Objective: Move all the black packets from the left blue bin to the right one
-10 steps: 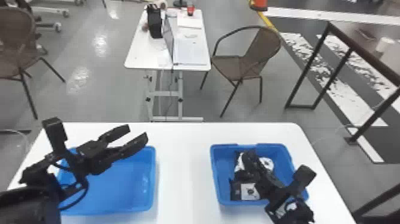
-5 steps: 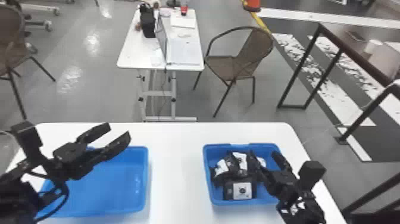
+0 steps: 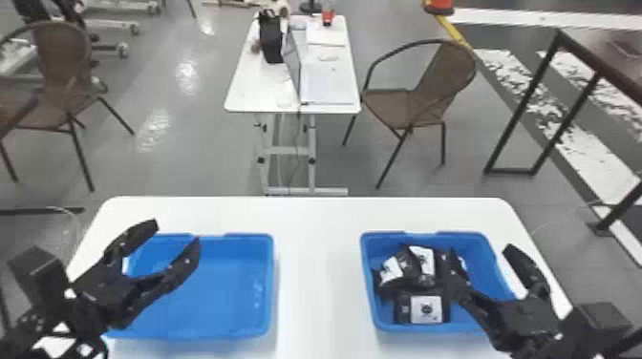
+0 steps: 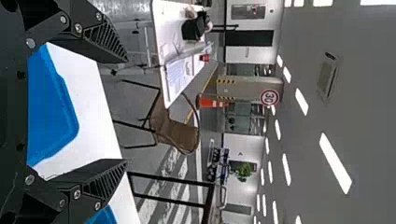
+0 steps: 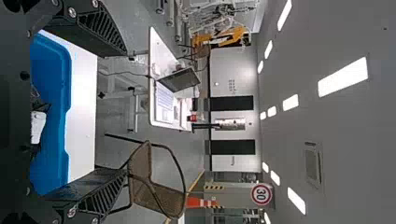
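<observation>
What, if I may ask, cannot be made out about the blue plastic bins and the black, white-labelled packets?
- How many black packets: head view; they overlap, and the right gripper partly covers them.
- The labels' small print: head view; too small.
- Left side of the left blue bin: head view; left gripper hides part.
- Near right corner of the right blue bin: head view; behind right gripper.

In the left wrist view, a round white sign [image 4: 269,97] with a red rim reads "30" in dark numerals, high beside a column [image 4: 250,87]; it shows in the right wrist view too. Toward the lower right of the head view, white labels [image 3: 426,309] on black packets [image 3: 403,306] bear dark marks too small to read.
</observation>
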`<state>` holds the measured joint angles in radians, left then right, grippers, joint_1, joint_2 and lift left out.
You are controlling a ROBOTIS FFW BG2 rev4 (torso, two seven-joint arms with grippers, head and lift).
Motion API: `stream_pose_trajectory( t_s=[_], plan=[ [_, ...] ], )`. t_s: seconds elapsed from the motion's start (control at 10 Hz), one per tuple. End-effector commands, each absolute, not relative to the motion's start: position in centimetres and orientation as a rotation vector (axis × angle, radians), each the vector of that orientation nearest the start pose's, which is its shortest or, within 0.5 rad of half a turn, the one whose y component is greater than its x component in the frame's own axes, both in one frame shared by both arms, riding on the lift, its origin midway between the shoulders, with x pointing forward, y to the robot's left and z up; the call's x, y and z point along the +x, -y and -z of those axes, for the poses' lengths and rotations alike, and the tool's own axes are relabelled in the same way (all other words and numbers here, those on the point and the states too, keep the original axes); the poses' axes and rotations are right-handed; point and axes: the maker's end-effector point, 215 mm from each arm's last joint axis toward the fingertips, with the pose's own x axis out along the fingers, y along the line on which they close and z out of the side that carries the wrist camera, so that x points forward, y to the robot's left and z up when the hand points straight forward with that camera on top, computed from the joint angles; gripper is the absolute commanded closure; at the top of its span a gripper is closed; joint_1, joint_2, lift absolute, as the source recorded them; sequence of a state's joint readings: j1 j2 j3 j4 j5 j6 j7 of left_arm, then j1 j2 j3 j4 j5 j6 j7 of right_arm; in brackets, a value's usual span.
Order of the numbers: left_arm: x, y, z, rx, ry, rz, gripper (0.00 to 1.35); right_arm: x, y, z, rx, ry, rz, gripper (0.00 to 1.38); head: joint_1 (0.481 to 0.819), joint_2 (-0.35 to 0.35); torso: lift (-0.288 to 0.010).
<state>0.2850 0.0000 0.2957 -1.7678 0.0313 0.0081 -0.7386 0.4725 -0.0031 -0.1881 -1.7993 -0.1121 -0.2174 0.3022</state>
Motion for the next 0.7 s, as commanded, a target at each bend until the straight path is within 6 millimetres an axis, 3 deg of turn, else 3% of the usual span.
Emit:
stream_pose_trajectory(
  t_s=[0.0, 0.3, 0.6],
  plan=[
    [44.6, -26.1, 39.9, 0.037, -0.128, 0.406, 0.3, 40.6, 27.6, 38.7, 0.018, -0.029, -0.111, 0.14, 0.695, -0.04, 0.0],
    [41.2, -27.7, 40.3, 0.07, -0.159, 0.314, 0.3, 36.8, 28.0, 40.9, 0.009, -0.079, -0.096, 0.14, 0.695, -0.008, 0.0],
    [40.7, -27.5, 38.8, 0.077, -0.134, 0.292, 0.3, 34.2, 29.0, 42.1, 0.008, -0.125, -0.079, 0.14, 0.695, -0.006, 0.0]
  ],
)
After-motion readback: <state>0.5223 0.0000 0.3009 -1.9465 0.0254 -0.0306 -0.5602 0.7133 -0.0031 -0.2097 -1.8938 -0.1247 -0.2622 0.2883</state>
